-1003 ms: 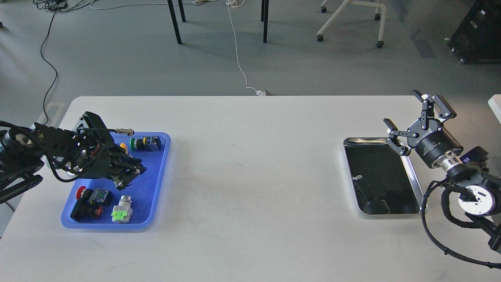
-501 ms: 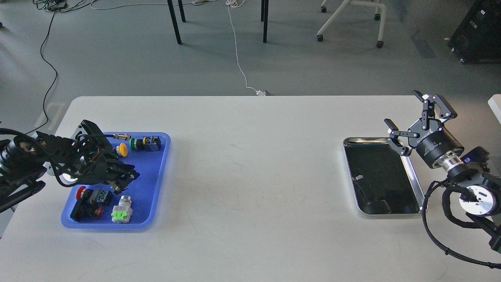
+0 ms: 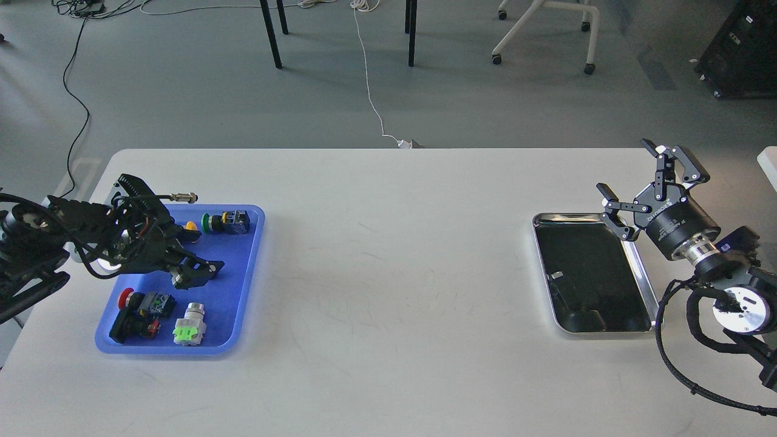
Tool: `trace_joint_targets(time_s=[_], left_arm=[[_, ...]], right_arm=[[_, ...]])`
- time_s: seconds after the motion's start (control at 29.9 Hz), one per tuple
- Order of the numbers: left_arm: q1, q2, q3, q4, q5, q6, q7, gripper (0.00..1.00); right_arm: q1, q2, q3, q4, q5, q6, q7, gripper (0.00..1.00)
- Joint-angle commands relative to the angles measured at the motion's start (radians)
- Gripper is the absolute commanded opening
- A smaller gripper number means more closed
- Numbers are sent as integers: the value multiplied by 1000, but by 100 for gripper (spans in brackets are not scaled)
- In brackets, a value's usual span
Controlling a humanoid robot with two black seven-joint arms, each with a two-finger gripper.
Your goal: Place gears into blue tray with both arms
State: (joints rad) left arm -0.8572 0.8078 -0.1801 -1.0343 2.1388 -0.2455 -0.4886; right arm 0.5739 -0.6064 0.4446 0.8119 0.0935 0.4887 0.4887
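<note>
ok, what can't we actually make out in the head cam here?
- Gears: none visible in the head view; too small, or hidden under the left gripper over the blue tray.
- Left gripper's fingers: dark, bunched together; open or shut cannot be told.
- Yellow push-button: mostly covered by the left arm.
- Metal tray: black glossy inside, only a small pale speck shows; its far right corner is behind the open right gripper.

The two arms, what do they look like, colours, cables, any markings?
Both arms are black. The right gripper has two black linkage fingers on a round black body with white lettering, then a silver wrist ring and a white disc at a joint, with a black corrugated cable looping below. The left gripper is black too, its arm wrapped in black cables.
</note>
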Motion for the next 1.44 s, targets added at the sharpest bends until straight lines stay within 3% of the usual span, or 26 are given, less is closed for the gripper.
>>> trace_joint_targets(time_s=[0.0, 0.2, 0.3, 0.4, 0.53, 0.67, 0.84, 1.04, 1.4], left_arm=[[0, 4, -148, -49, -112, 0, 0, 83], [27, -15, -202, -107, -697, 32, 0, 98], [87, -27, -231, -164, -1046, 58, 0, 98], [193, -83, -367, -178, -1250, 63, 0, 98], [370, -192, -597, -176, -1269, 63, 0, 98], [463, -280, -712, -168, -1274, 54, 0, 98], [529, -378, -857, -136, -1339, 42, 122, 98], [561, -420, -903, -133, -1404, -24, 179, 98], [561, -440, -935, -135, -1501, -38, 226, 98]], right_arm=[[7, -3, -1, 1, 0, 0, 0, 99], [20, 11, -4, 6, -9, 0, 0, 99], [21, 25, -4, 6, -11, 0, 0, 99], [24, 30, -13, 7, -18, 0, 0, 99], [23, 30, -21, 12, -66, 0, 0, 99], [21, 22, -23, 39, -86, 0, 0, 99], [21, 30, -21, 44, -86, 0, 0, 99], [20, 36, -21, 43, -123, 0, 0, 99], [15, 36, 6, 62, -133, 0, 0, 99]])
